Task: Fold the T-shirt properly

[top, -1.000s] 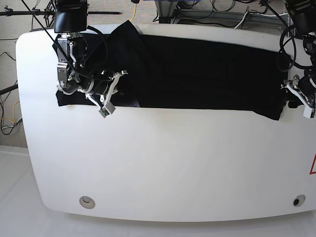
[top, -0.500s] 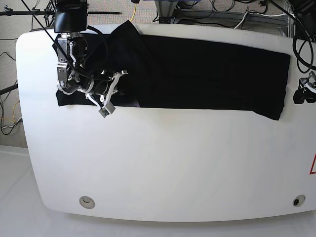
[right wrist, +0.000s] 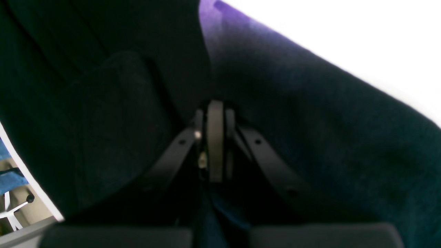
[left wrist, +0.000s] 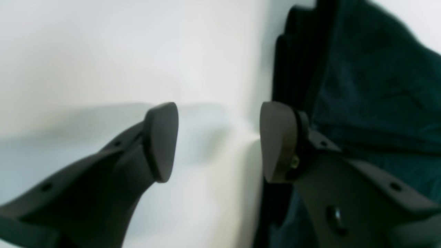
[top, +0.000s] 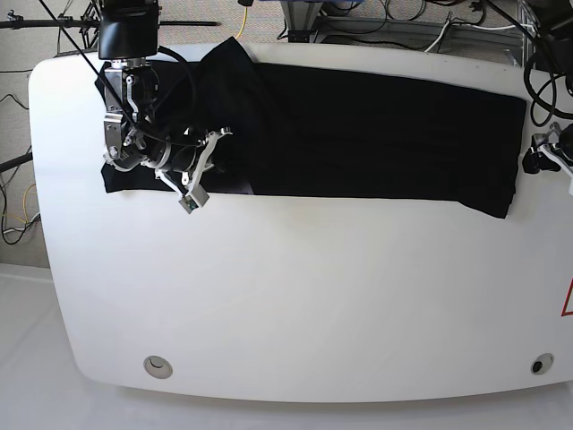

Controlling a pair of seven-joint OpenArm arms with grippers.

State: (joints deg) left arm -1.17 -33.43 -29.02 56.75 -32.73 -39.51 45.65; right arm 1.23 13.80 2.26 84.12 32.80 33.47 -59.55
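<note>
T-shirt point(top: 376, 134) lies as long black band across far half of worktop point(top: 295, 305). My right tool point(right wrist: 215, 137) shut but empty, hovering still above cloth. My left tool point(left wrist: 218, 141) released, empty, just beside hem edge.

we see a white table point(top: 286, 296) with rounded corners under bright, even light. beyond its far edge, cables point(top: 394, 16) trail over a speckled beige floor point(top: 260, 20), and a red triangle mark point(top: 568, 300) sits at the table's right edge.
</note>
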